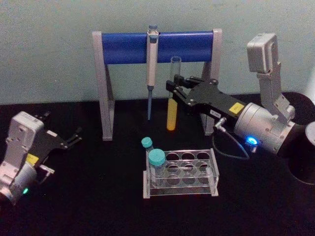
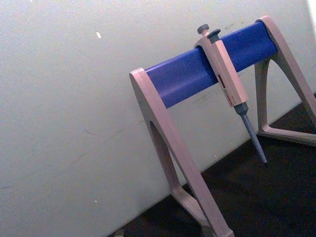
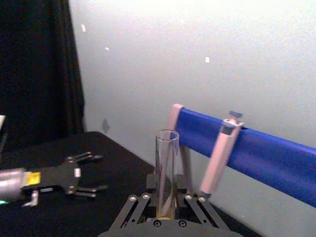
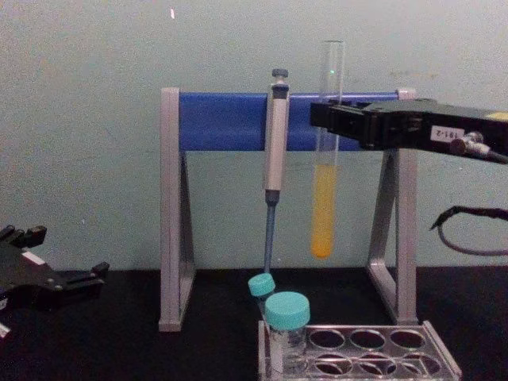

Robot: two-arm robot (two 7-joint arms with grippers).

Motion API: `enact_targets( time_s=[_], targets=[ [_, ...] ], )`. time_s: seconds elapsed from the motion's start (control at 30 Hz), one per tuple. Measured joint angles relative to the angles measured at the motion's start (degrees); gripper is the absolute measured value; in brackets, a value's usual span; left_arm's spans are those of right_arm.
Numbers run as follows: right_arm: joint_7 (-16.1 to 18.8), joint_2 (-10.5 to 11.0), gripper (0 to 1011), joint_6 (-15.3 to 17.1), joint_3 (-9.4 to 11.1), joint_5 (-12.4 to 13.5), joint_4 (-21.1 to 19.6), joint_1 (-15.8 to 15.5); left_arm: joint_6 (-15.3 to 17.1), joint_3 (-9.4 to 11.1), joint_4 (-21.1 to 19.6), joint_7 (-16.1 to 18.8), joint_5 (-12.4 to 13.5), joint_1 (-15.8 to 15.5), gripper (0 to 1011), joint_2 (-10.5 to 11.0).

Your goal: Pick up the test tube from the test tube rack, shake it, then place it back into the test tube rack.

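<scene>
The test tube hangs upright in the air in front of the blue stand, yellow-orange liquid filling its lower part. My right gripper is shut on its clear upper part, reaching in from the right. The chest view shows the test tube well above the table, with the right gripper clamped near its top. The test tube rack stands on the black table, nearer to me and below the tube. My left gripper rests low at the left, open with nothing in it, and the right wrist view also shows the left gripper.
Two teal-capped vials stand at the rack's left end. The blue-and-grey pipette stand spans the back, a pipette hanging from its bar just left of the tube. A black cylinder sits at the far right.
</scene>
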Motion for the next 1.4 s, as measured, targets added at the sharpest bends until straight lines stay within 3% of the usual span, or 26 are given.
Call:
enact_targets(
  time_s=[0.53,0.77,0.9,1.13,1.4],
  targets=[
    [-3.6,1.1,222,1.2,3.4,-1.4,-1.4,-2.1,0.0,0.0,0.0,0.0,0.0,0.0,1001,0.0],
    [-4.8,3.6,221,2.3,6.5,-1.3,-5.1,-6.5,0.0,0.0,0.0,0.0,0.0,0.0,1001,0.0],
    [-4.6,4.6,221,3.0,7.1,-0.6,-7.3,-8.9,0.0,0.0,0.0,0.0,0.0,0.0,1001,0.0],
    [-1.8,4.1,221,3.3,4.6,0.5,-8.3,-9.5,0.0,0.0,0.0,0.0,0.0,0.0,1001,0.0],
    [-0.5,0.2,221,1.0,0.8,-0.3,-3.9,-3.9,0.0,0.0,0.0,0.0,0.0,0.0,1002,0.0]
  ],
)
